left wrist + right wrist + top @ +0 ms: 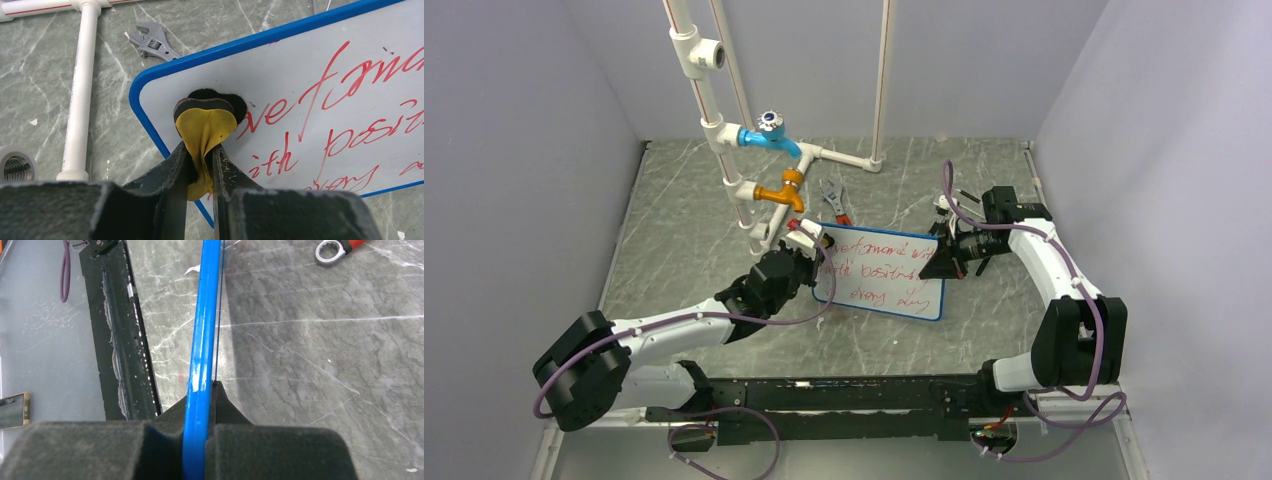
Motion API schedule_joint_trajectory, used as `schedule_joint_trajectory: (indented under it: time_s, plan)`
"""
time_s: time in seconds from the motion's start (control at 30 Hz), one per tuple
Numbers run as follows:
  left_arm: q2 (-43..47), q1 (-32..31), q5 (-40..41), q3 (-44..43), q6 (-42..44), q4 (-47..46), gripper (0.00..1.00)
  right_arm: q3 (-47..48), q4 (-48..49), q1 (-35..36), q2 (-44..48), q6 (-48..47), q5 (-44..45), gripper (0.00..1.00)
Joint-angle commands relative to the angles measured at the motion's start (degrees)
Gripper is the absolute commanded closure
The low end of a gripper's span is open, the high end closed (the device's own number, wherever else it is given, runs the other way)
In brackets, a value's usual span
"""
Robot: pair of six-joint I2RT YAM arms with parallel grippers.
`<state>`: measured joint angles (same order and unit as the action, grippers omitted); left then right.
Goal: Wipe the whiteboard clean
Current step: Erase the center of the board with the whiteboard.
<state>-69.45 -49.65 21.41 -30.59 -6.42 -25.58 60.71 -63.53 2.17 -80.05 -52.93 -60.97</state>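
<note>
From above, the small rectangular whiteboard with a thin blue frame is held up above the middle of the grey marbled surface, its face covered in red handwriting, so no erasing shows yet. The left pincer sits at the board's 10 o'clock corner and the right pincer at its 3 o'clock edge. I judge one arm is there to wipe and the other to steady.

At the left wrist, the pincer is nearly closed, pinching a fold of a yellow pad with a dark felt underside. The felt rests on the board's corner, just at 9 o'clock of the first red letters — a sensible starting point for a sweep across the lines. A grey adjustable wrench lies beyond at 11 o'clock.

At the right wrist, the pincer is clamped fully on the blue frame, which runs off toward 12 o'clock. This grip likely stops the board sliding under the pad. That edge is lifted.
</note>
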Motion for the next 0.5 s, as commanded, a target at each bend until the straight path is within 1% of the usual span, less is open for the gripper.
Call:
schedule_joint_trajectory:
  time_s: [0.0,0.13,0.27,0.37,0.47]
  plan:
    - [0.3,2.7,6.9,1.4,-2.1,1.1,1.0,-0.2,-8.9,3.5,0.6,-5.3,-3.5,1.0]
    - [1.7,2.6,6.1,3.0,-4.3,2.4,1.0,-0.1,-9.0,3.6,0.5,-5.5,-3.6,1.0]
    - [2.3,2.3,3.1,4.7,-6.3,2.1,1.0,-0.1,-8.9,3.9,0.6,-5.5,-3.5,1.0]
    - [0.4,0.4,1.0,5.2,-6.4,-0.8,1.0,-0.1,-9.0,4.3,0.4,-5.4,-3.5,1.0]
    - [-2.3,-2.4,0.0,3.1,-6.7,-2.4,1.0,0.1,-9.2,4.7,-0.1,-5.5,-3.6,1.0]
